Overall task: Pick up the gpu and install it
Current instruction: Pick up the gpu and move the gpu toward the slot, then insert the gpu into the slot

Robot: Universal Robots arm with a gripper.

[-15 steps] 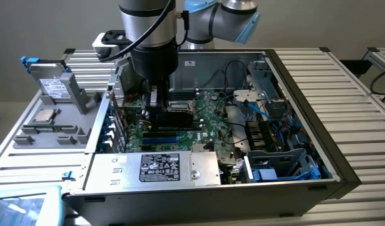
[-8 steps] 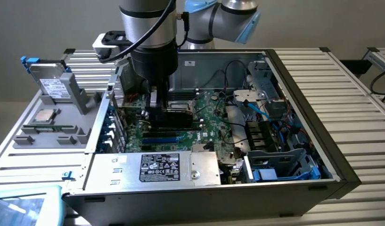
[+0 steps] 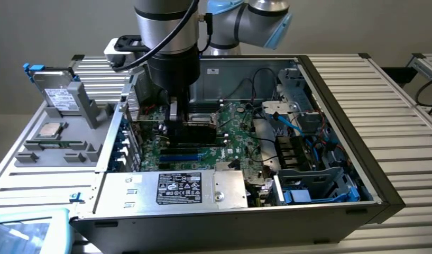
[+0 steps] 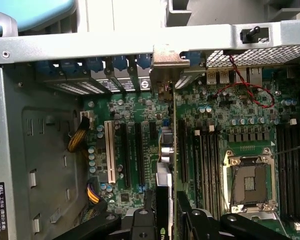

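Jaws of the gripper pinch the gpu upright over the motherboard slots, on the wrist view's left of the socket; likely light, stiff, fragile, best held by its edges.

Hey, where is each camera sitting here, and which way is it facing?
Exterior view: high beside the open case, looking down onto the motherboard; the arm and gripper show.
Wrist view: on the wrist, looking along the held gpu into the case; the gripper's fingers show.
Both share the motherboard, case and gripper.
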